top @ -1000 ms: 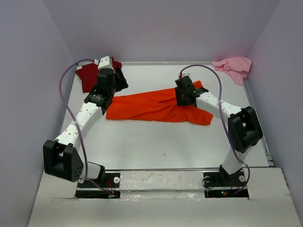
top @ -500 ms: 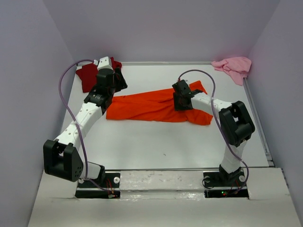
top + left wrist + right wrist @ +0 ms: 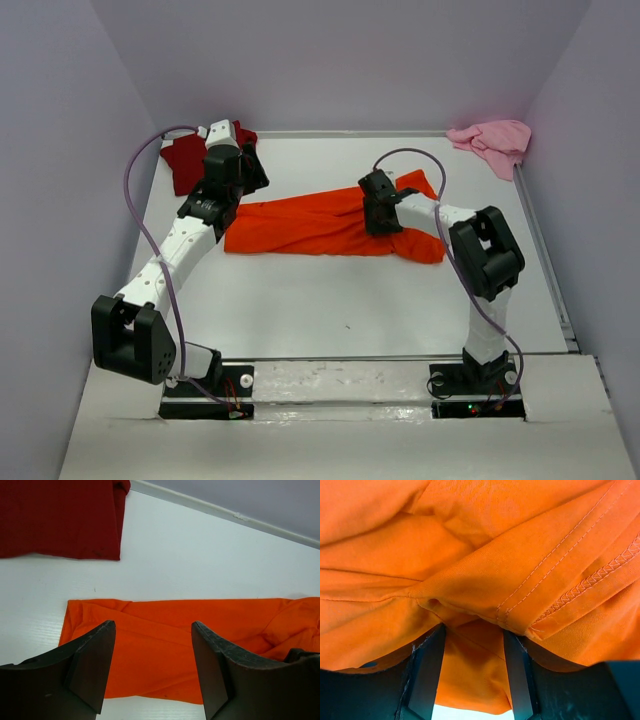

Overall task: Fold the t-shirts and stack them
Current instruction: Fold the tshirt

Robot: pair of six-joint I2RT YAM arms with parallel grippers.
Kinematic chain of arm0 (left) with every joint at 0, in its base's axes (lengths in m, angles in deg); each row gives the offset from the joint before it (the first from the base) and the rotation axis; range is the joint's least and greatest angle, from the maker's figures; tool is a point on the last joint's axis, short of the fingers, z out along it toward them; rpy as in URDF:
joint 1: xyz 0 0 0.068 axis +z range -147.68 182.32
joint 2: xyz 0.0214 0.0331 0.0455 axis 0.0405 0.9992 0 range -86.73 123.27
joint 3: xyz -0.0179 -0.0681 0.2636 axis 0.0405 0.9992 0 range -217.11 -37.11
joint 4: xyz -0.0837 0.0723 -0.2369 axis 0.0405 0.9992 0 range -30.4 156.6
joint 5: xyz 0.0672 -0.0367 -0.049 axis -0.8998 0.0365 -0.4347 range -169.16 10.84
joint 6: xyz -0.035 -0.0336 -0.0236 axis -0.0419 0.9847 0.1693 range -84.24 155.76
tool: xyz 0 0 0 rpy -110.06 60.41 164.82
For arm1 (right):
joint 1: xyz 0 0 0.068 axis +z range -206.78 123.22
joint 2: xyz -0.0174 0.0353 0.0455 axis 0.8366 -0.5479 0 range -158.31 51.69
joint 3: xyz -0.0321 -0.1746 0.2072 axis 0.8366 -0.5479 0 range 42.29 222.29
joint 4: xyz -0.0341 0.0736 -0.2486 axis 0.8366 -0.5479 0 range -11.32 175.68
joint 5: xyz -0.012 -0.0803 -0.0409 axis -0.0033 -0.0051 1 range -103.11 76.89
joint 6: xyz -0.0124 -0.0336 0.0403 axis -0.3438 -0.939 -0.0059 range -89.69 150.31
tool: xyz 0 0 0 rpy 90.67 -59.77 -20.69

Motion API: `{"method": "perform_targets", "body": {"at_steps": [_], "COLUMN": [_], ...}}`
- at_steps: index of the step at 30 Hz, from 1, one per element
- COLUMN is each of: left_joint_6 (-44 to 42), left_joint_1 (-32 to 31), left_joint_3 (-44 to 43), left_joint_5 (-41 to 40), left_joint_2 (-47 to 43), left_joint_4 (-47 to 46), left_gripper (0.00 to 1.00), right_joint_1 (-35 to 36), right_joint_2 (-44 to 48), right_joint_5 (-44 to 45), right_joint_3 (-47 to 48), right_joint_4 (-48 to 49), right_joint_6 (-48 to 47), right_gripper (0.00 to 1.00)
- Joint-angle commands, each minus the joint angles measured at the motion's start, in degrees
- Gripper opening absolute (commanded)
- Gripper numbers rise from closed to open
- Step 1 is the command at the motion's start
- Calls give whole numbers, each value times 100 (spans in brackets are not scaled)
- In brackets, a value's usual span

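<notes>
A dark red t-shirt (image 3: 183, 160) lies flat at the table's (image 3: 330, 310) far left corner, partly hidden by the left arm (image 3: 190, 235). A crumpled pale pink t-shirt (image 3: 492, 140) sits at the table's far right corner. The orange t-shirt (image 3: 320, 225) stretches across the table's middle, long axis left to right, its right end bunched. The left gripper (image 3: 152, 625) hangs released over the table's left half. The right gripper (image 3: 474, 630) presses into orange folds, fingers parted; whether it grips them cannot be told.
</notes>
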Motion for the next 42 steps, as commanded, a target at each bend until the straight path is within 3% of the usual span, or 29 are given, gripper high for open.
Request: {"method": "perform_targets", "body": {"at_steps": [1, 22, 42], "left_joint_6": [-80, -54, 8], "left_joint_1": [27, 133, 159], "left_joint_3": [41, 6, 24], "left_joint_5": [-75, -5, 215], "left_joint_2": [-164, -147, -138], "left_joint_4": [-149, -140, -175], "left_gripper": [72, 72, 72], "right_joint_1": [-47, -372, -531], "right_joint_2": [-197, -671, -2166], "right_joint_5": [209, 438, 526], "right_joint_3": [354, 1523, 3334], "right_joint_4": [-33, -393, -683], "right_joint_6": [-69, -544, -834], "right_gripper": [56, 55, 54]}}
